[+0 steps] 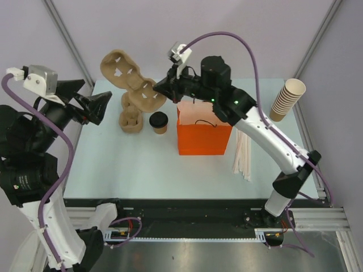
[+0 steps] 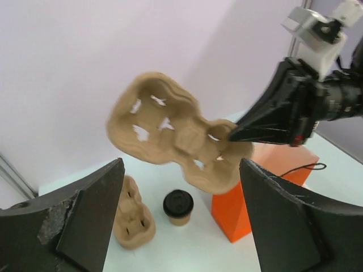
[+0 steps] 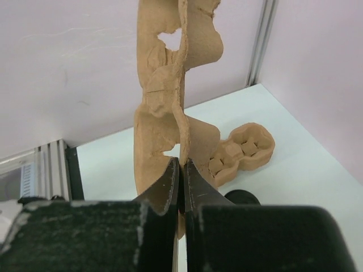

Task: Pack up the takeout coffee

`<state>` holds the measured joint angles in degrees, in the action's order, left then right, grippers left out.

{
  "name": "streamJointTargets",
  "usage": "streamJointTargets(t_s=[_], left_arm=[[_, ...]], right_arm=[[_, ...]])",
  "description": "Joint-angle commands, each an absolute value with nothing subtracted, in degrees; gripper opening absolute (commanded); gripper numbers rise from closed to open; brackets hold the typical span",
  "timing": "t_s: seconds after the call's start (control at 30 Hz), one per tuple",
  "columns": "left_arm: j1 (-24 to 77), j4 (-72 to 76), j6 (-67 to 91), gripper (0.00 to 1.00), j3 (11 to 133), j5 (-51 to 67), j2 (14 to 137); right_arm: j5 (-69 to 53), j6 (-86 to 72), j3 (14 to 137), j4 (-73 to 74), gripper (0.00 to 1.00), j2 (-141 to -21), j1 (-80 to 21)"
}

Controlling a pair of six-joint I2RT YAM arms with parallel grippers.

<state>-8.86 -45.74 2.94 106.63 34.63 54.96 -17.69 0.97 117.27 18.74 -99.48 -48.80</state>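
The takeout coffee (image 1: 159, 122), a small brown cup with a black lid, stands on the table left of the orange bag (image 1: 204, 136); it also shows in the left wrist view (image 2: 178, 206). My right gripper (image 1: 160, 86) is shut on the edge of a tan pulp cup carrier (image 1: 127, 76) and holds it in the air above the table, left of the bag. The carrier fills the right wrist view (image 3: 170, 85), pinched at my right gripper (image 3: 182, 165). My left gripper (image 1: 105, 106) is open and empty at the table's left edge, facing the coffee.
A second pulp carrier (image 1: 131, 115) lies on the table left of the coffee. A stack of lidless tan cups (image 1: 286, 99) leans at the right edge. Wooden stirrers (image 1: 243, 156) lie right of the bag.
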Motion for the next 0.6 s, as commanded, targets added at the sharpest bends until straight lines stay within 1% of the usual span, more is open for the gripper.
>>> streamJointTargets(t_s=[0.0, 0.07, 0.1, 0.17, 0.2, 0.3, 0.43, 0.57], left_arm=[[-12.3, -47.9, 0.09, 0.85, 112.49, 46.99, 60.46], [-13.09, -47.81, 0.09, 0.81, 115.92, 50.35, 63.62], [-13.27, -47.81, 0.17, 0.76, 116.97, 52.71, 64.68], [-14.23, -47.64, 0.79, 0.71, 119.52, 54.57, 67.58], [-14.59, -46.68, 1.49, 0.66, 119.62, 56.41, 67.94], [-14.85, -40.01, 4.2, 0.6, 117.61, 58.62, 67.15], [-14.94, -32.37, 11.06, 0.58, 113.74, 64.49, 67.94], [-15.03, -26.99, 15.46, 0.59, 109.96, 66.44, 67.59]], right_arm=[[-25.13, 4.74, 113.65, 18.63, 0.0, -90.54, -47.46], [-25.66, 5.62, 110.84, 18.72, 0.0, -87.73, -46.15], [-25.58, 5.97, 110.13, 18.98, 0.0, -87.11, -45.79], [-25.66, 6.85, 108.64, 19.69, 0.0, -85.7, -44.83], [-25.66, 7.03, 108.11, 19.86, 0.0, -84.21, -44.56], [-25.31, 8.43, 106.35, 20.3, 0.0, -81.92, -44.03], [-25.4, 8.61, 104.59, 20.65, 0.0, -80.07, -43.51], [-25.58, 8.61, 103.1, 20.3, 0.0, -78.84, -43.51]])
